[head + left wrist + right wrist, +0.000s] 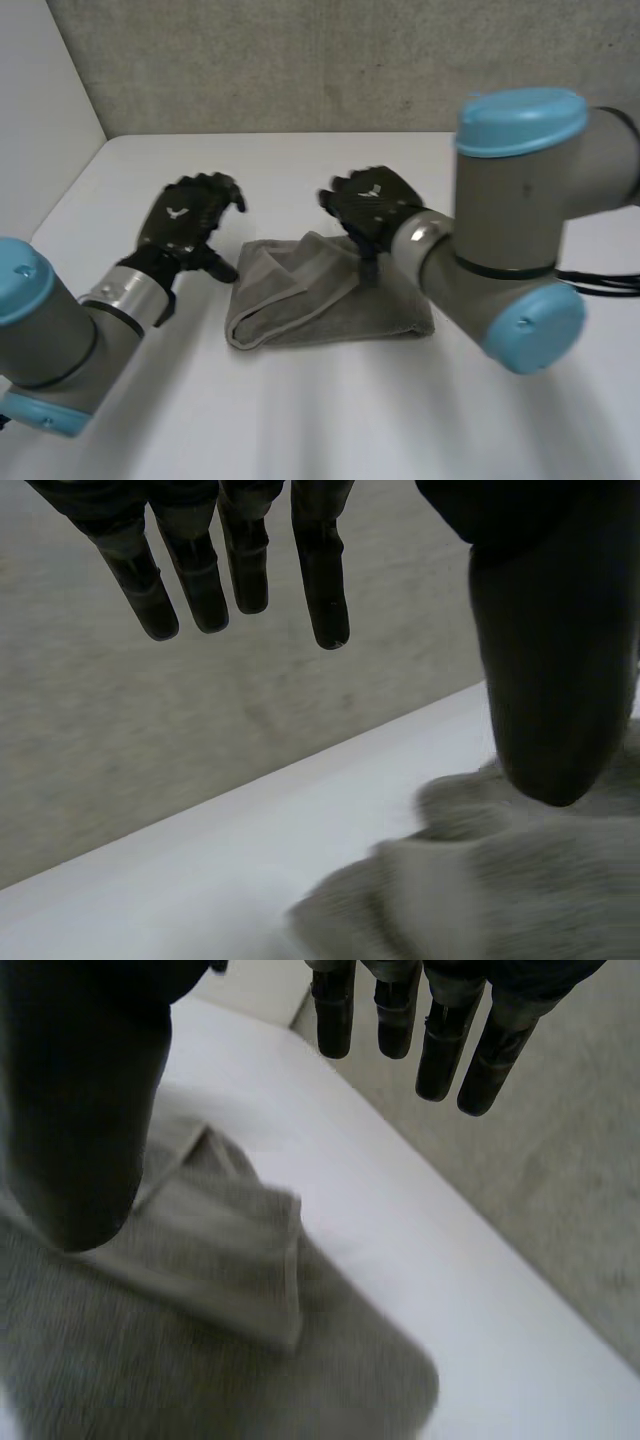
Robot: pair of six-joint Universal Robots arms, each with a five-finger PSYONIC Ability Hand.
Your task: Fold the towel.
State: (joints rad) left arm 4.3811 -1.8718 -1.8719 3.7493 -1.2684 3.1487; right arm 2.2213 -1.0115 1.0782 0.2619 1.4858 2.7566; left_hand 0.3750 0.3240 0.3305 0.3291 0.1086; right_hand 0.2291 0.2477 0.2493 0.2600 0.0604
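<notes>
At the left of the head view the left arm [55,335] reaches in from the near edge over the white table [300,410]. The left hand [185,222] hangs just left of the towel's far left corner. It is not touching the cloth as far as this view shows. In the left wrist view this hand [320,570] has its fingers straight and slightly apart, with the thumb [550,660] set well off from them. Nothing is held between them. The thumb tip hangs over the rumpled edge of the towel [520,890]; whether it touches cannot be told.

The grey towel [320,295] lies folded at the middle of the table, between the two hands. It is a rough, uneven bundle with a rounded fold along its left end and layered edges toward the far side.

To the right, the right hand [375,200] sits over the towel's far right corner. In the right wrist view its fingers [440,1050] are straight and spread a little, and the thumb [85,1110] stands apart above the cloth. The hand grips nothing. A folded flap of the towel [200,1340] lies below the thumb.

The right arm [520,230] fills the near right and hides the towel's right end. A grey wall [300,60] stands behind the table's far edge.
</notes>
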